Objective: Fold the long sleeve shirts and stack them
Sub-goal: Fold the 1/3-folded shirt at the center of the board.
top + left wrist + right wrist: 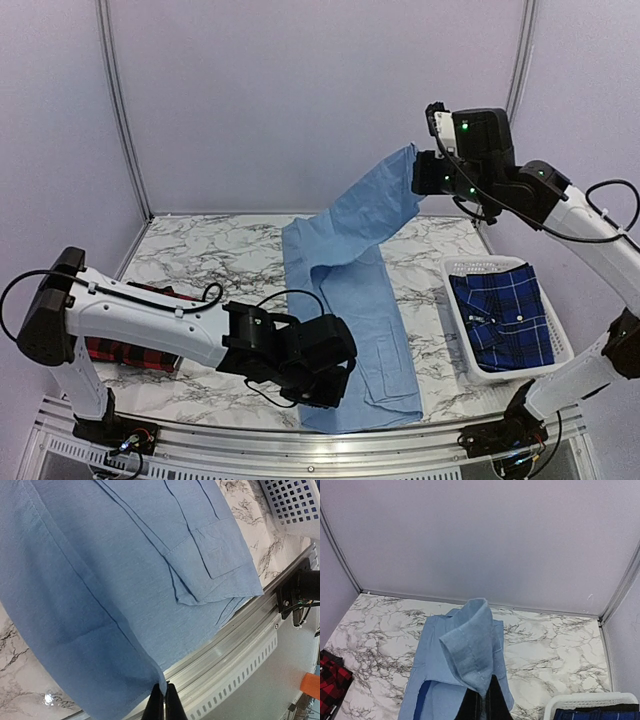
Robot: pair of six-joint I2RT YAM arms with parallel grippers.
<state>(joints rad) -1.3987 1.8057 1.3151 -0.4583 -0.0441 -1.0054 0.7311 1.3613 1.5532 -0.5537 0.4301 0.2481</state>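
- Left gripper (164, 702): jaws pressed together, pinching the near hem corner of the blue shirt (350, 300). The pinch sits at the table (220, 250) edge, just above the rail (235, 645).
- Right gripper (418, 168): jaws pressed together on a far fold of the same shirt, held high. The cloth hangs from it down toward the left gripper.
- Risk 1: both pinches appear to take only a thin edge. Tension between the 2 grippers could pull a corner free and drop the fold.
- Risk 2: a sleeve (200, 545) lies folded on the body just ahead of the left gripper. Dragging could bunch it and leave a crooked fold.
- Risk 3: the hem beside the left gripper reaches the table edge. Slack there could slide onto the rail.
- Risk 4: the basket (465, 268) holding the plaid shirt (505, 315) sits below the right gripper, to its right. A low swing could catch the rim.
- Risk 5: the check shirt (110, 352) lies under the left arm, behind its gripper. A sweep of the arm could disturb it.
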